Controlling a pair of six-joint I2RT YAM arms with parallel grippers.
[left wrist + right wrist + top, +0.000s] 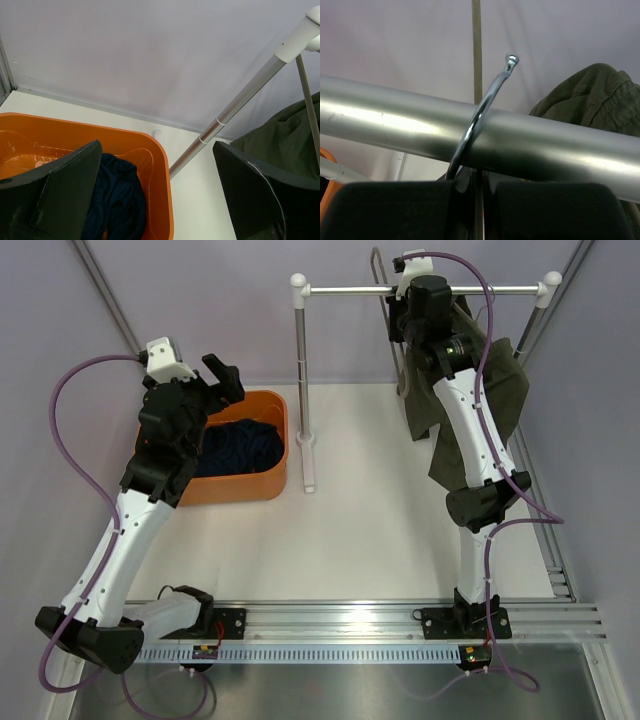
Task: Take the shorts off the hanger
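The olive green shorts (pixel 505 390) hang from the rack's rail (pixel 360 288) at the far right, partly behind my right arm. They also show in the right wrist view (pixel 592 95) and in the left wrist view (pixel 285 140). The hanger's metal hook (pixel 485 100) sits over the rail (pixel 395 120). My right gripper (pixel 415 300) is just under the rail, its jaws (pixel 476 182) shut on the hanger's neck. The navy shorts (pixel 240 445) lie crumpled in the orange bin (pixel 265 485). My left gripper (pixel 215 380) hovers open and empty above the bin's far edge (pixel 156 147).
The rack's left post (pixel 300 380) stands on a white foot between the bin and the right arm, and shows in the left wrist view (pixel 240 100). Grey walls close in the back and sides. A metal rail runs along the near table edge (pixel 350 620).
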